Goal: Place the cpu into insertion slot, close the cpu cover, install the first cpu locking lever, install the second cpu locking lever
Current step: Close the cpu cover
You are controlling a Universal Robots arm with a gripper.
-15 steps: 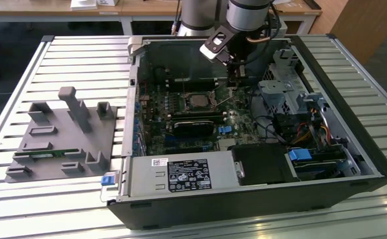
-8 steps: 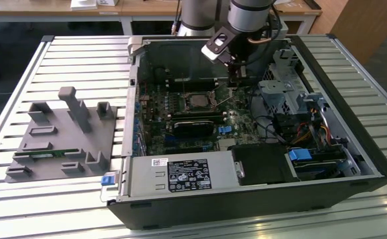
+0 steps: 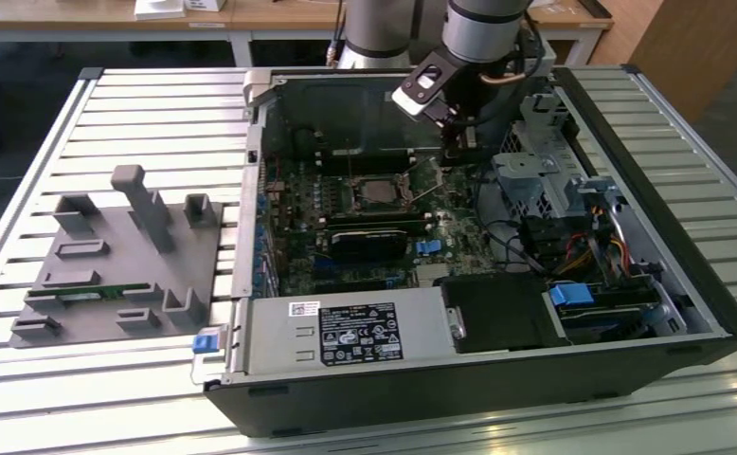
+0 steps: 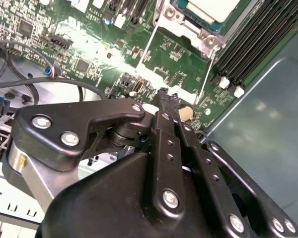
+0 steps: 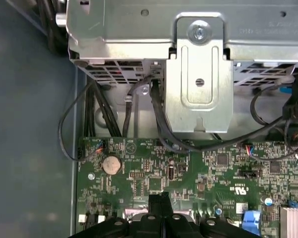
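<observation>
"You're standing nearer. What is the exterior view giving you that the wrist cameras aren't?"

"The whole layout. The computer case (image 3: 470, 389) is lying open on the slatted table (image 3: 153, 114). A grey fixture tray (image 3: 122, 256) is sitting toward the exterior view's left. The arm is reaching down into the case, and the gripper (image 3: 458, 152) is hanging just to the exterior view's right of the socket."

"And the cpu?"

"The cpu (image 3: 375, 194) is sitting in the socket in the middle of the motherboard (image 3: 343, 273), just beside the black rectangular module (image 3: 371, 239). From out here it's looking like a small dull grey square in a darker surround."

"The second wrist view is getting closer, isn't it?"

"Yes. There the cpu (image 4: 211, 7) is showing a pale silver top, and the cpu cover (image 4: 203, 39) is framing it in silver metal. I can't tell whether the cover is lying fully down. Two thin locking levers (image 4: 150, 39) are angling out from the socket over the green board. One is ending close to the fingertips, but I can't tell whether it's touching them."

"Is the gripper holding anything?"

"No. In both wrist views the black fingers (image 4: 164, 129) are pressing flat against each other, closed on themselves above the board."

"What is the first wrist view adding?"

"Beyond the gripper (image 5: 159, 199) it's showing a coin battery (image 5: 111, 164), black cables (image 5: 159, 119) and a metal drive bracket (image 5: 198, 74)."
</observation>
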